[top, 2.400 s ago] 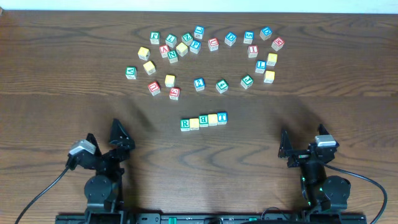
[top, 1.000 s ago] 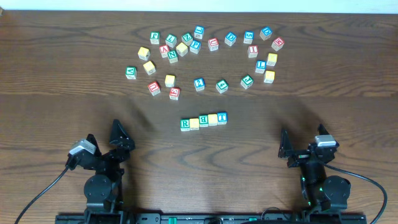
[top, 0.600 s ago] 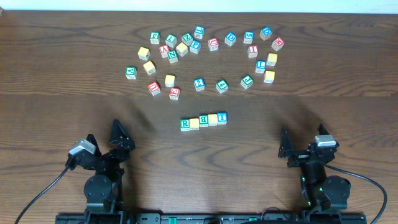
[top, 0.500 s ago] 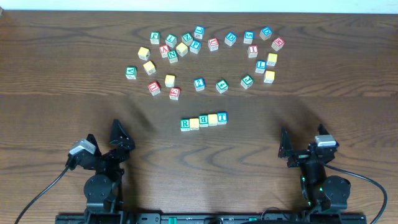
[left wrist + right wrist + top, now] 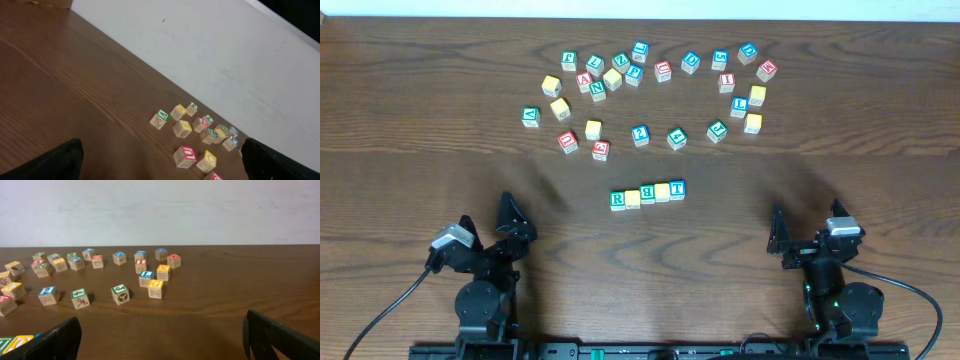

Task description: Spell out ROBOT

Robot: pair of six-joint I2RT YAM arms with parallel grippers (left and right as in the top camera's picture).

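Note:
A row of five letter blocks point(image 5: 647, 194) lies at the table's middle, from a green R block point(image 5: 617, 200) at the left to a blue T block point(image 5: 677, 188) at the right. Its right end shows at the lower left edge of the right wrist view point(image 5: 11, 343). My left gripper point(image 5: 510, 222) is open and empty at the near left, well away from the row. My right gripper point(image 5: 807, 236) is open and empty at the near right. In both wrist views only the black fingertips show at the lower corners, wide apart.
Many loose letter blocks point(image 5: 640, 134) lie scattered across the far half of the table, from a green one point(image 5: 530, 116) at the left to a red one point(image 5: 766, 69) at the right. A white wall point(image 5: 160, 210) stands beyond the far edge.

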